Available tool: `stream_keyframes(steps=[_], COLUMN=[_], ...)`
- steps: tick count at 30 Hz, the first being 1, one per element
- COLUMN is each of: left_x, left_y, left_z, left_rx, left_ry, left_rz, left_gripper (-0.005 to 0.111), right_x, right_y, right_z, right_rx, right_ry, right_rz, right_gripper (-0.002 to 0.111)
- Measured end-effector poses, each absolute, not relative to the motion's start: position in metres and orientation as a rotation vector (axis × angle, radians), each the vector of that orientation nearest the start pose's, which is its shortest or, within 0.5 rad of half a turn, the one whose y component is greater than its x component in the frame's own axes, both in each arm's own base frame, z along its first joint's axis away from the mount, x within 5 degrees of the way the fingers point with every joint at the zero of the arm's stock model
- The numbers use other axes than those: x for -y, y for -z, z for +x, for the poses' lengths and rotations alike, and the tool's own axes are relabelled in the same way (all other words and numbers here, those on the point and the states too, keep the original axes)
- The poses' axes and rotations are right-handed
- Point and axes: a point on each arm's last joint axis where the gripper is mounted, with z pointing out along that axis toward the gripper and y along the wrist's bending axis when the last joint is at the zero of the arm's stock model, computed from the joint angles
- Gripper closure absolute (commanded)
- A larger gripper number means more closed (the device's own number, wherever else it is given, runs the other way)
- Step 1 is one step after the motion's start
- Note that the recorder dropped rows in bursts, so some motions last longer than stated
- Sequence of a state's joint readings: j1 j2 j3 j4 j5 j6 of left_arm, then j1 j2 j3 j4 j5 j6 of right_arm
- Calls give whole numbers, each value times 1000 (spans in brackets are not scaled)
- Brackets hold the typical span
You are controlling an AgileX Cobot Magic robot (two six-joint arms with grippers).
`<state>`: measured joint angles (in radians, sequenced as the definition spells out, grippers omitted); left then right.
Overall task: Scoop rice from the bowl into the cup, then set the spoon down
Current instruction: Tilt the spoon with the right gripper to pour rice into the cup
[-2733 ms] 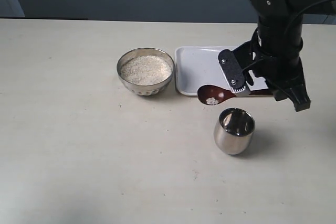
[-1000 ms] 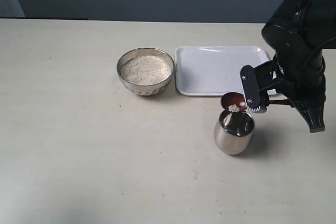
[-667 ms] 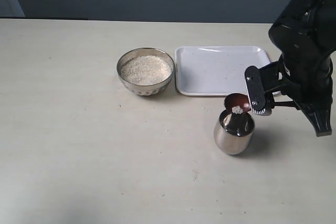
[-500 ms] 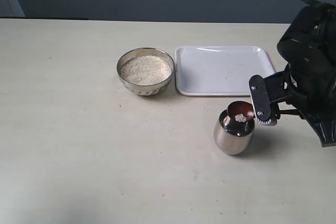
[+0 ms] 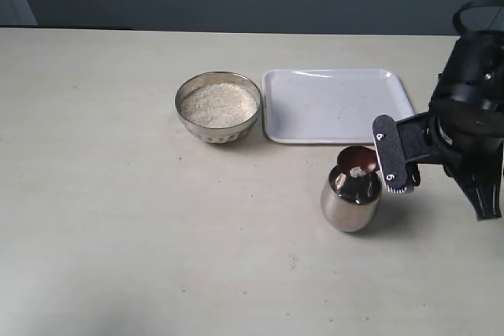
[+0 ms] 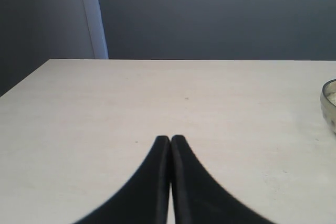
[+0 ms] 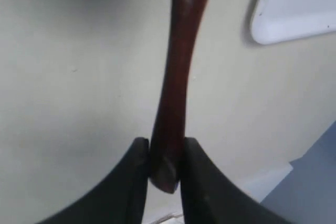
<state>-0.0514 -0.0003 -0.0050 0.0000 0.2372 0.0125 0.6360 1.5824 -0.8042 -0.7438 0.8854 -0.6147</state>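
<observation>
The steel cup (image 5: 350, 196) stands on the table in front of the white tray. Over its mouth hangs the dark wooden spoon (image 5: 357, 160), tipped, with a little white rice (image 5: 357, 171) at its lip. My right gripper (image 5: 394, 164) is shut on the spoon's handle (image 7: 176, 82), just right of the cup. The metal bowl (image 5: 218, 106) of rice (image 5: 218, 104) sits to the left of the tray; its rim (image 6: 328, 103) shows at the edge of the left wrist view. My left gripper (image 6: 170, 140) is shut on nothing, high over bare table, out of the exterior view.
A white rectangular tray (image 5: 337, 105) lies behind the cup, right of the bowl; its corner (image 7: 299, 9) shows in the right wrist view. The right arm's black body (image 5: 472, 139) stands at the table's right side.
The right gripper has carried the spoon from in front of the tray down and right to the cup's mouth and tilted it. The arm has shifted right. Bowl and cup have stayed put.
</observation>
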Motion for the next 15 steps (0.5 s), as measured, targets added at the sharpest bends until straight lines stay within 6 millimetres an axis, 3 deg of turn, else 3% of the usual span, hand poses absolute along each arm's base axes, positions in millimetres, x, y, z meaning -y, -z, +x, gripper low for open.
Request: stream_keyframes(steps=[15], left_x=[3], left_y=[-193], left_z=[55], left_rx=[-1715], left_ry=[29], left_rz=[55], left_gripper=[106], right_x=[-112], right_y=[-173], right_z=[235], right_rx=[-1864], right_ry=[1047], right_rz=[-2159], right_gripper=[109])
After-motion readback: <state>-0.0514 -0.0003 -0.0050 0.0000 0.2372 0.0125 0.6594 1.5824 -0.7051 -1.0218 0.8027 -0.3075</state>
